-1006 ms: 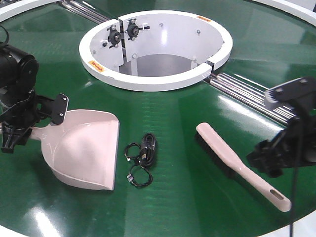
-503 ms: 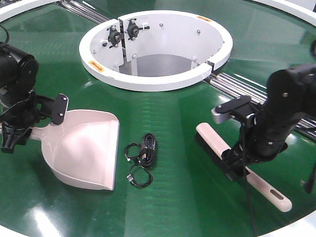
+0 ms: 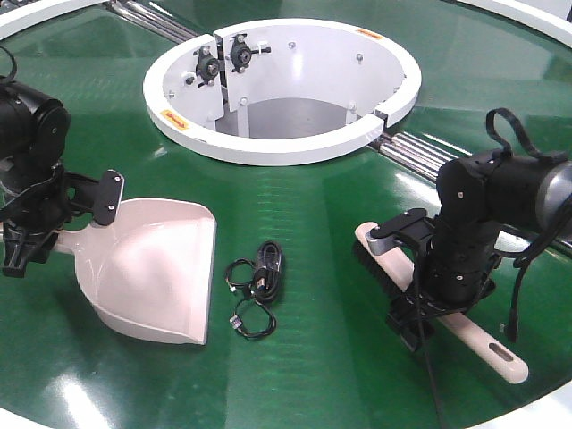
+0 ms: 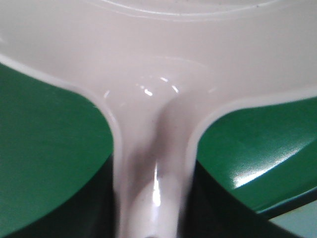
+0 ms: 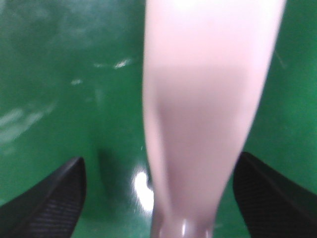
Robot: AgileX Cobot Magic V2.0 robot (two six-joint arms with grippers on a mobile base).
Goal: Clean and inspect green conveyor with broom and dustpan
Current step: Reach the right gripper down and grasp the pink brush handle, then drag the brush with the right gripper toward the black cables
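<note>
Cleaning round: the right pincer hangs low over the green conveyor with its jaws spread wide. The broom lies flat on the belt between them, clear of both fingers, its slotted end poking out beyond the wrist. The left pincer is closed on the handle of the dustpan, whose scoop rests on the belt just ahead of its fingers; a coil of black cable lies between the two pincers, nearer the dustpan.

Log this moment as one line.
left gripper: shut on dustpan | right gripper: open, straddling broom handle | tools on green conveyor
</note>
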